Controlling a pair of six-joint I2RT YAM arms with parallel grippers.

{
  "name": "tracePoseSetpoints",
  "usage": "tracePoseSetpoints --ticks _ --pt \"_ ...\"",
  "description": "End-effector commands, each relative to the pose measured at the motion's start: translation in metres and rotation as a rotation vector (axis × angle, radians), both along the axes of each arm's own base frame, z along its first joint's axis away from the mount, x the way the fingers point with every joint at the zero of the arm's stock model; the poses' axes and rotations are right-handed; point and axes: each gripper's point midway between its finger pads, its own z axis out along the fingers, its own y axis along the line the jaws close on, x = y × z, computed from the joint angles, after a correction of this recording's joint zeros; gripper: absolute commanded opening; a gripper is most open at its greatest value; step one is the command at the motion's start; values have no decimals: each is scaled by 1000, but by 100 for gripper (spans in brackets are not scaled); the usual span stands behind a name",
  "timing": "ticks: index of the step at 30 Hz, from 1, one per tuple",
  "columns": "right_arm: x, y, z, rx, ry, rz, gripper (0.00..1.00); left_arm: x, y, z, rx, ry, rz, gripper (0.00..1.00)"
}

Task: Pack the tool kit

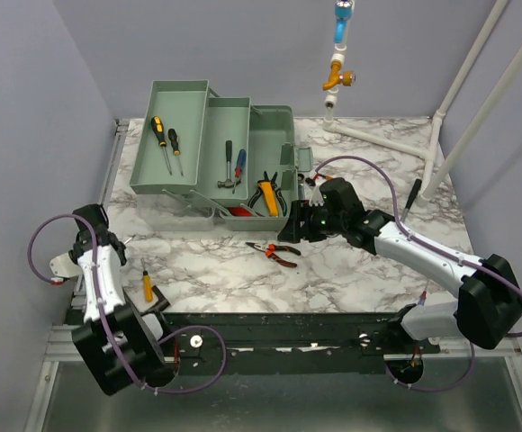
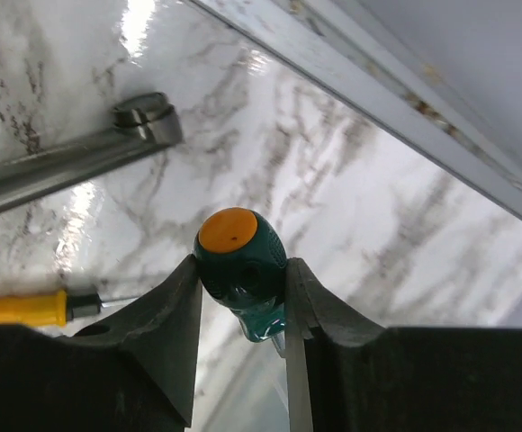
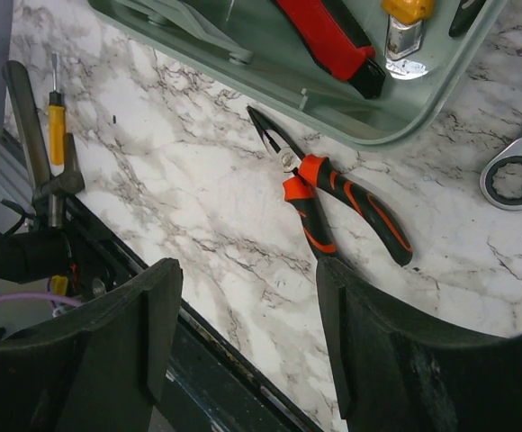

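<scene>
Where the marble table (image 1: pixel 360 270) nears its left edge, we see the left gripper (image 2: pixel 241 270) pressing both fingers against a green screwdriver (image 2: pixel 243 279), with a steel wrench (image 2: pixel 72 157) and a yellow screwdriver (image 2: pixel 18 308) lying close by. Our right gripper (image 3: pixel 245 270) hangs partly open above red pliers (image 3: pixel 333 193), which lie just beside the open toolbox (image 1: pixel 274 126).

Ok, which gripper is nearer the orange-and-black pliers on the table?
Right. The right gripper hovers open close by the pliers; the left gripper is far off to the left, clamped on a green screwdriver.
</scene>
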Motion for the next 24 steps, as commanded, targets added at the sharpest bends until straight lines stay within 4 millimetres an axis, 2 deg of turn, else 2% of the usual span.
tracePoseSetpoints --ticks 1,6,9,12,14,16,17,20,24 --pt "0 3 10 33 -11 10 67 -7 -8 40 64 -148 -29 0" --pt "0 -2 17 35 -41 -9 67 -7 -22 82 168 -341 -139 0" --pt "-3 -7 21 40 -59 -24 67 -26 -28 113 275 -346 -216 0" --pt "-7 -11 25 61 -72 -37 67 -42 -28 156 463 -321 -339 0" --pt "-9 -14 28 71 -85 -46 67 -37 -38 185 562 -353 -483 0" --pt "-9 -18 28 72 -97 -63 67 -21 -61 216 650 -454 -686 0" --pt "-10 -21 27 68 -103 -72 67 -9 -81 232 683 -557 -814 0" --pt "-8 -28 27 54 -121 -104 67 11 -125 261 722 -796 -1030 0" --pt "-10 -35 29 62 -131 -142 66 19 -155 295 772 -792 -1186 0"
